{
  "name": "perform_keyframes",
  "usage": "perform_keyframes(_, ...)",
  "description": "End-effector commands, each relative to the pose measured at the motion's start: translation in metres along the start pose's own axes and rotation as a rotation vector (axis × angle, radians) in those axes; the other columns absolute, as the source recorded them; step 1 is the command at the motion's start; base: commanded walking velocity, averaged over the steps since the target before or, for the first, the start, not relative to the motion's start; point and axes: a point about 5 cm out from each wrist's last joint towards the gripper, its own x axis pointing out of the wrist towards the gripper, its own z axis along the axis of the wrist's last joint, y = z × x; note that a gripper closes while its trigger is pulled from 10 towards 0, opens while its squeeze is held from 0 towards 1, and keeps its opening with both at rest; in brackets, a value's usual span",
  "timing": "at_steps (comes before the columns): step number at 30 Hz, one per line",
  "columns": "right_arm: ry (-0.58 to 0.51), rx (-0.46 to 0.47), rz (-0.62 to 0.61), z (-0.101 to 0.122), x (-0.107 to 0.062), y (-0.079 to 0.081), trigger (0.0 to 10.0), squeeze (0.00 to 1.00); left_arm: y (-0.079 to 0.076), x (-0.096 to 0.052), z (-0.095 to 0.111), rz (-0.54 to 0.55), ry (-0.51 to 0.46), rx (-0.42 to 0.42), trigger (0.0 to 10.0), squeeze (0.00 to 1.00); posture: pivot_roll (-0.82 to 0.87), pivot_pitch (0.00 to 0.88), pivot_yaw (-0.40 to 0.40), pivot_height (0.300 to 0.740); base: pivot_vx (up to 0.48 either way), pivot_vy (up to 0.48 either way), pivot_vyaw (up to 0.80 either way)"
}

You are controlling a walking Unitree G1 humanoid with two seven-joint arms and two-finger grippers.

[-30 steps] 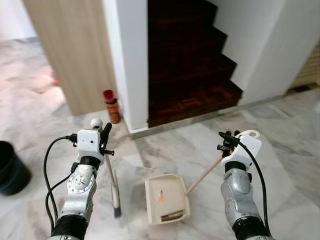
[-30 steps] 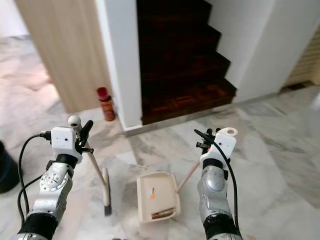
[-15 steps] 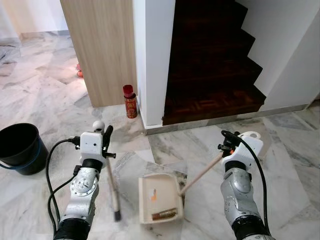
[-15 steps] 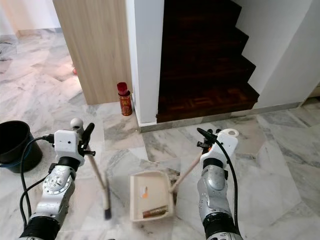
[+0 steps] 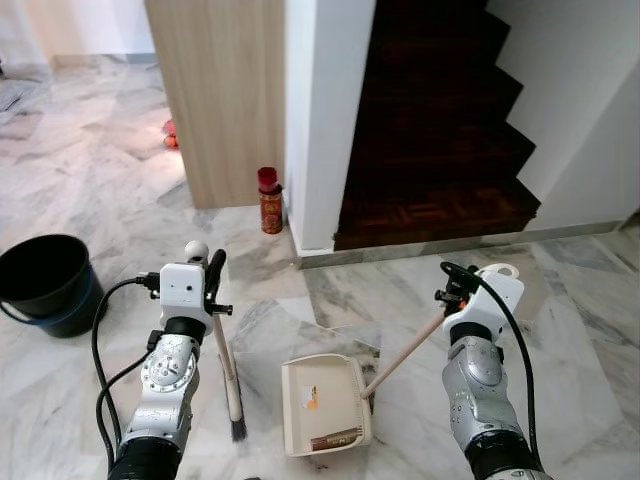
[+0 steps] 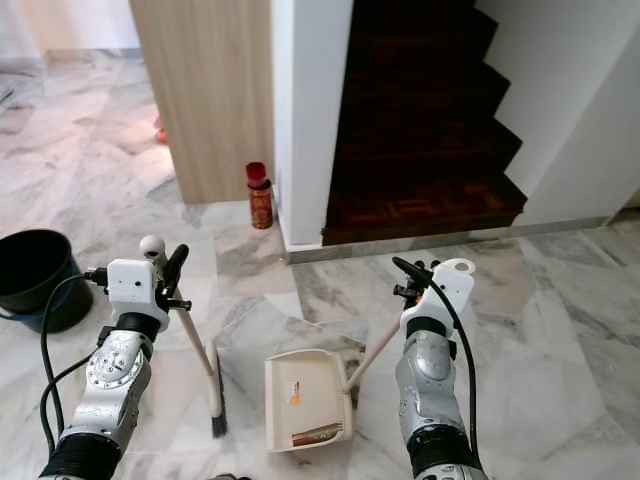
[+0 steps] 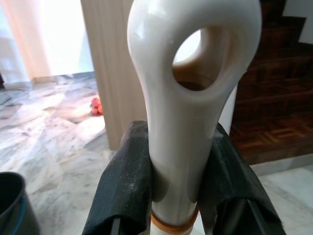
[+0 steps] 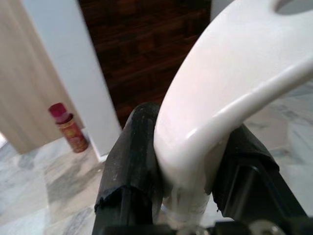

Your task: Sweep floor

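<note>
1. Since a second ago the whole view has swung: the black bucket [image 5: 40,283] now sits whole at the left edge, and the staircase [image 5: 440,130] lies further right. That is the camera turning; the broom and dustpan keep their places before the robot.
2. The left hand [image 5: 212,275] is clenched on the broom [image 5: 229,375] handle, bristles on the marble floor [image 5: 580,300] at lower centre.
3. The right hand [image 5: 452,283] grasps the handle of the dustpan [image 5: 324,404], which lies flat just right of the broom, holding some debris.
4. Risk: tilting the dustpan while walking could spill the debris back out.
</note>
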Motion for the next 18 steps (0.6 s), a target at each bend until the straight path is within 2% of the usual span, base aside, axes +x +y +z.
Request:
perform_keyframes(1, -0.055, -0.006, 0.0, 0.0134, 0.0047, -0.0005, 10.0, 0.0, -0.0028, 0.0047, 0.0123, -0.003, -0.054, -0.006, 10.0, 0.0, 0.05, 0.0, -0.068, 0.74, 0.0, 0.319, 0.0)
perform_keyframes(6, -0.06, -0.008, -0.001, 0.0139, 0.0047, -0.0002, 10.0, 0.0, -0.0036, 0.0056, 0.013, -0.006, -0.054, -0.007, 10.0, 0.0, 0.05, 0.0, -0.066, 0.74, 0.0, 0.318, 0.45)
perform_keyframes(18, -0.05, 0.02, -0.006, 0.0131, 0.0049, -0.0012, 10.0, 0.0, -0.0053, 0.0058, 0.0135, -0.012, -0.049, -0.01, 10.0, 0.0, 0.06, 0.0, -0.068, 0.74, 0.0, 0.317, 0.0)
